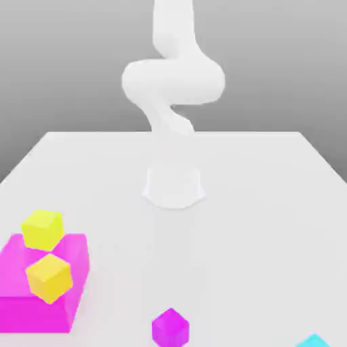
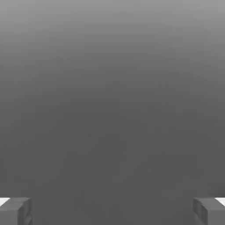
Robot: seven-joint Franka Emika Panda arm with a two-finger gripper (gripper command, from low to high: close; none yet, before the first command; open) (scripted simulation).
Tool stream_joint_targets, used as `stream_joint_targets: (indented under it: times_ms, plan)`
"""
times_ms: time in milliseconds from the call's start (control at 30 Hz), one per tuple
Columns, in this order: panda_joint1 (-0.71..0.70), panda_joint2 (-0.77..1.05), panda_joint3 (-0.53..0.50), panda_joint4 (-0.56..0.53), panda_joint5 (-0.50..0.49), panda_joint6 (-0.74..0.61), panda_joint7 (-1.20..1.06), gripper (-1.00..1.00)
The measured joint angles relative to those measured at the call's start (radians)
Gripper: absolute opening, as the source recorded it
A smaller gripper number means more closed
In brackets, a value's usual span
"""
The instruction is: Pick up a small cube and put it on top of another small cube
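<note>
I see my gripper (image 2: 112, 211) wide open, holding nothing; the cyan cube (image 1: 313, 341) is cut off by the frame edge.

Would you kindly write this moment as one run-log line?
stage: before pickup | gripper: jaws open, holding nothing | purple cube: on table, untouched | yellow cubes: on pink block
</note>
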Motion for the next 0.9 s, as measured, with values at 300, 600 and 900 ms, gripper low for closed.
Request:
stream_joint_targets:
  times_ms: [300, 600, 900]
  plan:
    - [0.048, 0.332, 0.053, 0.048, -0.012, 0.073, -0.039, 0.00]
    - [0.102, 0.659, 0.109, 0.096, -0.049, 0.144, -0.060, 0.00]
    - [0.170, 0.987, 0.138, 0.144, -0.104, 0.214, -0.068, 0.00]
